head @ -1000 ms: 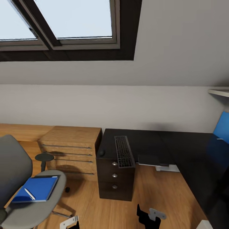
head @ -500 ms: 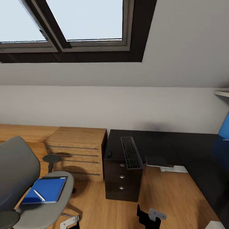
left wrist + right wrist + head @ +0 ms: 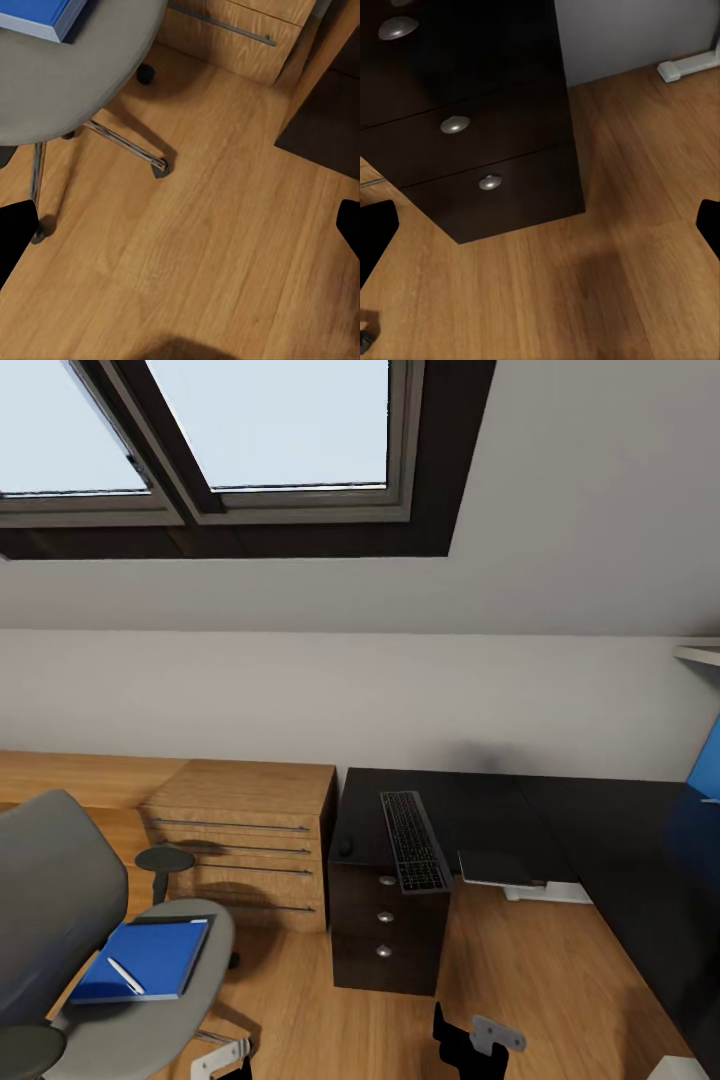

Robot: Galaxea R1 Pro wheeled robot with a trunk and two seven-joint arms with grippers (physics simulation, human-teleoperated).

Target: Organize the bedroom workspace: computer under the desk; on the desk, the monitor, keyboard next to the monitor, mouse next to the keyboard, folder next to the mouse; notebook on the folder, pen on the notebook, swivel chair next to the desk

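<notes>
While the folder (image 3: 143, 958) lies flat on the swivel chair (image 3: 150, 1000) seat with the pen (image 3: 124, 975) resting on its blue cover, the keyboard (image 3: 412, 840) sits on the desk (image 3: 560, 825) above the black drawer unit (image 3: 385, 935), its near end overhanging the edge, and the mouse (image 3: 345, 847) is just beside it. A light wooden chest (image 3: 245, 840) stands between chair and desk. My left pincer (image 3: 180, 232) and right pincer (image 3: 540, 232) both hang spread wide over bare wooden floor (image 3: 217, 255), holding nothing.
</notes>
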